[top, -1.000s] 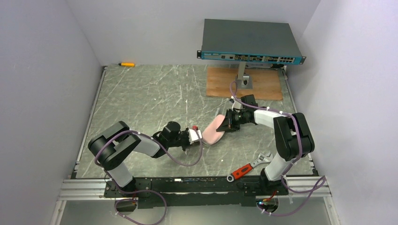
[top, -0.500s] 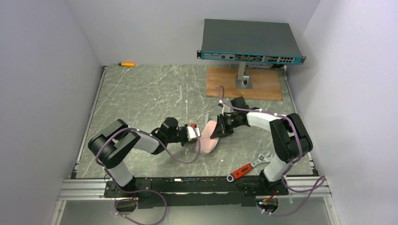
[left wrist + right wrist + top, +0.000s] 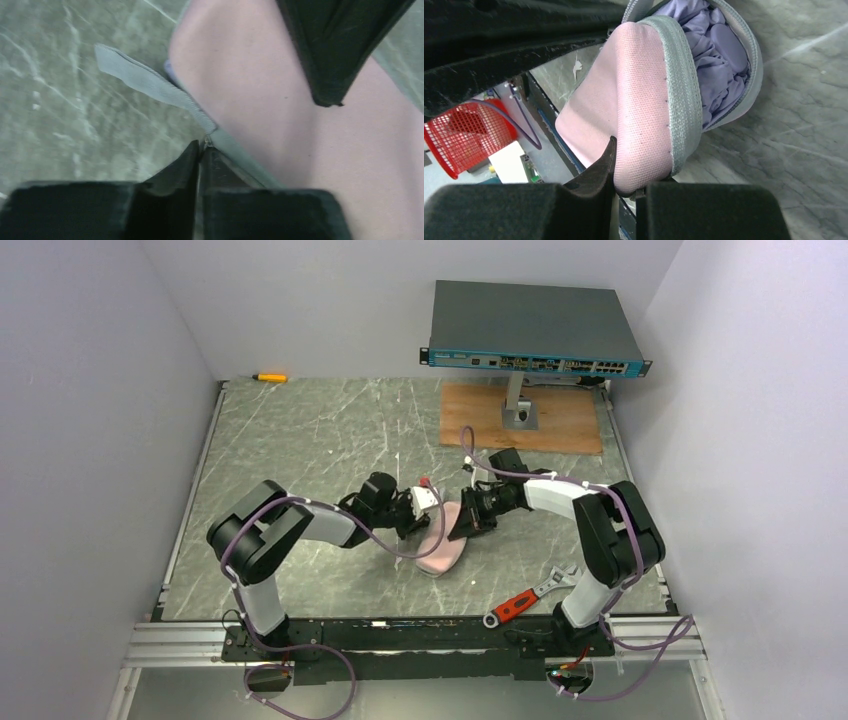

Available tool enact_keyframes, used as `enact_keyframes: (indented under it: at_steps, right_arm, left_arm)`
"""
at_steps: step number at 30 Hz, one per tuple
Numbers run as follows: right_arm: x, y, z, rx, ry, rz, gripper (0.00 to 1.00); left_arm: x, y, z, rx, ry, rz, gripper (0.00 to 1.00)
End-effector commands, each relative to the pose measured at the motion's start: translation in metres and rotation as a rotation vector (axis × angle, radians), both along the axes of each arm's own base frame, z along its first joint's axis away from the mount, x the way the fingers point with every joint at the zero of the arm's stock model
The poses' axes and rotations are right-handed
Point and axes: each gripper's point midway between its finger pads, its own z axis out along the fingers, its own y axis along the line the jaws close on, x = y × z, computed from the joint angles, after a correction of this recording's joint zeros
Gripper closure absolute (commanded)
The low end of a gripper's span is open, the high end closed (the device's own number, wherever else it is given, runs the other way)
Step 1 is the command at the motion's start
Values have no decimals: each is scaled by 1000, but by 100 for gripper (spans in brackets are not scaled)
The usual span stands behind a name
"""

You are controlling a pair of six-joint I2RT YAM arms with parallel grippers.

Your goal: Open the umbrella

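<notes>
Pink umbrella (image 3: 440, 552) case, arms stretched inward, left pincer (image 3: 201, 150) and right pincer (image 3: 628, 172) gripping

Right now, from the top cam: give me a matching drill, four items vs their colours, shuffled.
Things:
1. umbrella case
2. wrench
3. screwdriver
4. network switch

Colours:
A. yellow-orange
B. grey top, teal front
C. pale pink
D. red handle, silver head

Pairs: 1-C; 2-D; 3-A; 4-B
</notes>
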Motion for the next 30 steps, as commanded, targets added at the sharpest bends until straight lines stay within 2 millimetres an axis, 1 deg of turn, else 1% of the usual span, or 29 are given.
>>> enact_keyframes:
  at_steps: [1, 2, 3, 4, 5, 6, 7, 10, 11, 12, 13, 16, 19, 22, 25, 28, 30]
  right_arm:
    - [-4, -21, -16, -73, 43, -37, 100]
    - [1, -21, -13, -58, 57, -61, 93]
    - [5, -20, -9, -39, 67, -74, 86]
    - [8, -18, -4, -19, 73, -81, 75]
    - [10, -15, 1, -4, 73, -82, 65]
    - [11, -13, 6, 13, 71, -82, 57]
    - [13, -11, 11, 33, 64, -80, 52]
    - [16, -5, 27, 79, 42, -75, 39]
    - [16, -4, 33, 93, 33, -73, 38]
    - [17, -2, 38, 107, 28, -71, 38]
    - [16, -1, 44, 124, 24, -65, 38]
    - [14, 5, 57, 173, 19, -52, 40]
    - [13, 10, 64, 196, -2, -31, 40]
    - [15, 17, 72, 220, -19, -22, 39]
    - [24, 29, 77, 233, -47, -11, 38]
    - [36, 43, 76, 230, -65, 1, 37]
    - [46, 53, 75, 237, -69, -4, 37]
  left_arm:
    - [63, 18, 38, -33, -99, 216, 68]
    - [62, 21, 43, -40, -82, 216, 53]
    - [60, 26, 48, -46, -67, 221, 44]
    - [58, 33, 53, -50, -56, 231, 30]
    - [54, 40, 59, -54, -48, 239, 21]
    - [51, 46, 65, -56, -42, 243, 13]
    - [47, 52, 72, -56, -47, 244, 8]
    - [37, 71, 88, -44, -51, 264, 5]
    - [33, 76, 92, -43, -54, 268, 4]
    - [29, 80, 102, -51, -70, 269, 4]
    - [25, 84, 103, -45, -72, 268, 4]
    - [11, 91, 117, -52, -102, 254, 3]
    - [4, 98, 128, -57, -128, 259, 3]
    - [-1, 101, 133, -57, -137, 253, 1]
    - [-6, 100, 137, -71, -132, 239, 0]
    - [-14, 92, 142, -96, -118, 191, 1]
    - [-20, 86, 144, -102, -116, 158, 4]
